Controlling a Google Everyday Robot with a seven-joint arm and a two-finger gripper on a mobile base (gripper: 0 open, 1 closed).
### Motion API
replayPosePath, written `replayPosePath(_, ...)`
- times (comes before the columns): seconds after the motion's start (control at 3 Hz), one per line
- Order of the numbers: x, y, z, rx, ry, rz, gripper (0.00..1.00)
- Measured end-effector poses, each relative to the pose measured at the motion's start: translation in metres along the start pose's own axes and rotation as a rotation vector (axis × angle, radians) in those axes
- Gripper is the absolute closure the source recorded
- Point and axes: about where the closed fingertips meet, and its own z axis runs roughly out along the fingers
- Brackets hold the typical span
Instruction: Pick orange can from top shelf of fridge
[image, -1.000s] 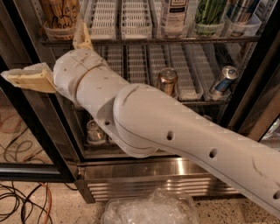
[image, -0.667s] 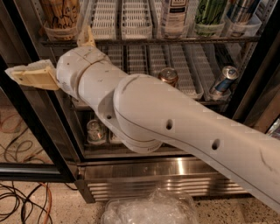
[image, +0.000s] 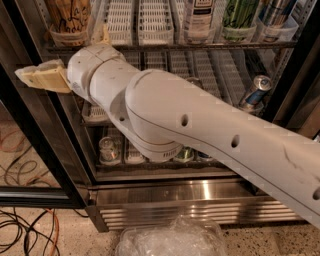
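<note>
Our gripper (image: 62, 54), fingers apart, hangs just below the orange can (image: 67, 15) (top shelf (image: 200, 46)); rising, we might strike the rail.

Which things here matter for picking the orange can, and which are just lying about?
Job: orange can, far left on the top shelf of the fridge; gripper, open, just below the can.
Lying about: blue-and-silver can, green can, labelled bottle, plastic bag, floor cables.
</note>
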Motion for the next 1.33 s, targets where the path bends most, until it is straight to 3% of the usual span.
replayPosePath(0.33,0.0000,0.0001,0.0000,0.000,0.000,0.000,0.00)
replayPosePath(1.0,-0.0001,0.0002,0.0000,0.000,0.000,0.000,0.41)
replayPosePath(1.33,-0.0003,0.0003,0.0003,0.000,-0.001,-0.001,0.41)
